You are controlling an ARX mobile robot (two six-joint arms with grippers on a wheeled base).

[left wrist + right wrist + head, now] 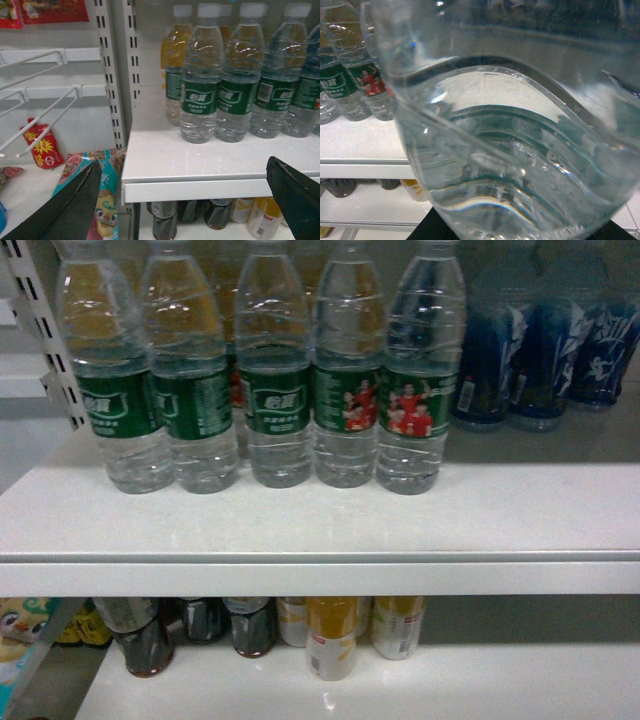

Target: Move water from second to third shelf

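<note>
Water bottle (510,150) fills the right wrist view, pressed up against the lens with its ribbed wall curving across, so it looks clasped in the right gripper, though the fingers themselves are hidden. Meanwhile the left gripper (185,200) hangs spread wide and empty before the shelf edge (200,187), the row of green-labelled bottles (220,95) standing upright ahead of it. My call: the right arm has the bottle, and whether its long axis is upright can't be told.

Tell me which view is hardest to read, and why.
Right wrist: a clear bottle sits so close that it fills the picture, blurred, bending the shelf behind it. Head: dim, soft, greenish, with faint glare on the shelf. Left wrist: sharpest, labels legible, dark fingers at the bottom corners.
</note>
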